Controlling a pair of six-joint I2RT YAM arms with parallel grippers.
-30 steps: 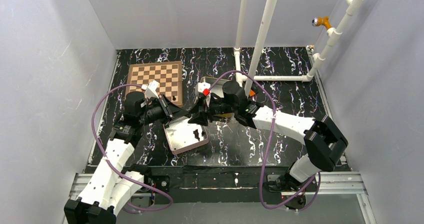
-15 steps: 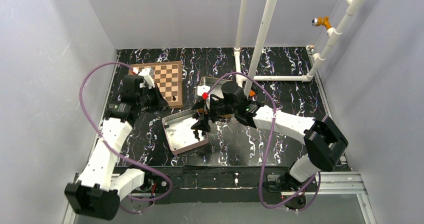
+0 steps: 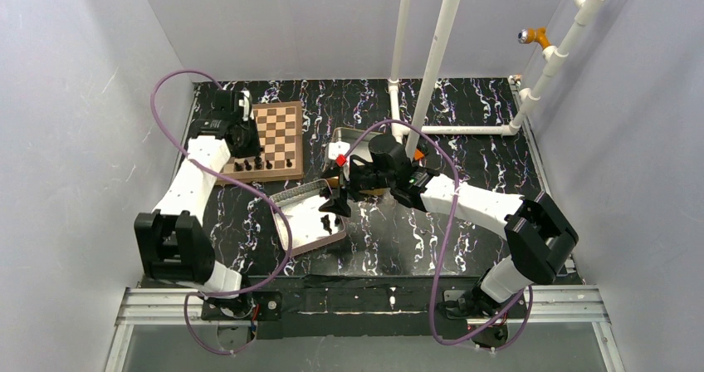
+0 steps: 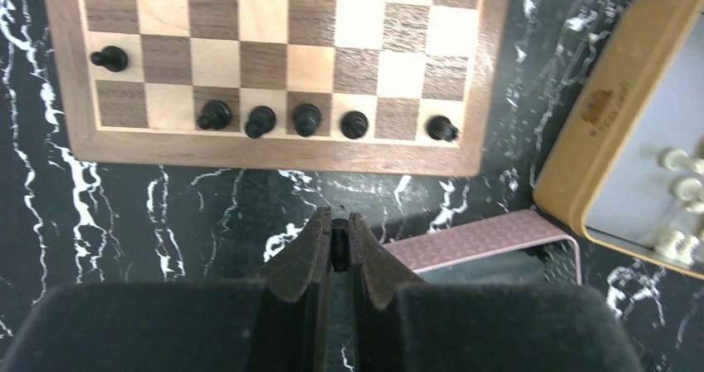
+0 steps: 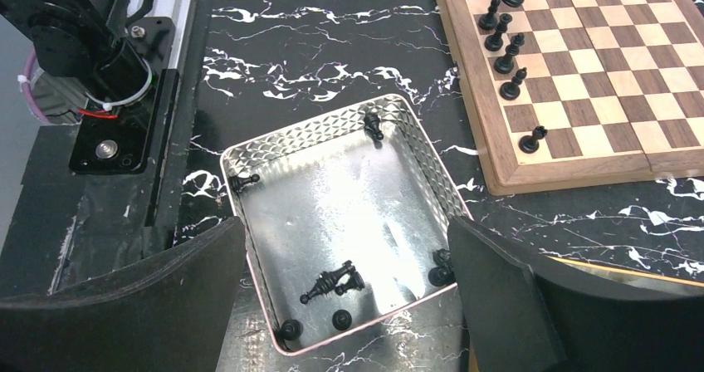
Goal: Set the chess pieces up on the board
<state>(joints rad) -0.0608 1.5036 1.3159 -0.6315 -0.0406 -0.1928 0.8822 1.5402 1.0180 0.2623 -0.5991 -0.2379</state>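
Note:
The board [image 3: 281, 131] lies at the back left, with several black chess pieces [image 3: 259, 164] standing along its near edge. My left gripper [image 3: 246, 145] hovers over the board's left part. In the left wrist view it [image 4: 339, 229] is shut on a small black piece [image 4: 339, 246], above the table just short of the board's rim [image 4: 274, 150] and the standing pieces [image 4: 306, 119]. My right gripper [image 3: 335, 206] is open and empty over a silver tin [image 5: 274, 152]. Several black pieces [image 5: 334, 281] lie in that tin between the wide-apart fingers [image 5: 515, 293].
A tan tin [image 4: 594, 131] holding white pieces sits right of the board, behind the right arm. The silver tin's pink rim [image 4: 486, 239] shows near the left gripper. White pipes [image 3: 436, 48] stand at the back. The board also shows in the right wrist view [image 5: 598, 73].
My left arm has swung away from the silver tin, back and left to the board, with a black piece in its jaws. My right gripper has stayed open over the tin.

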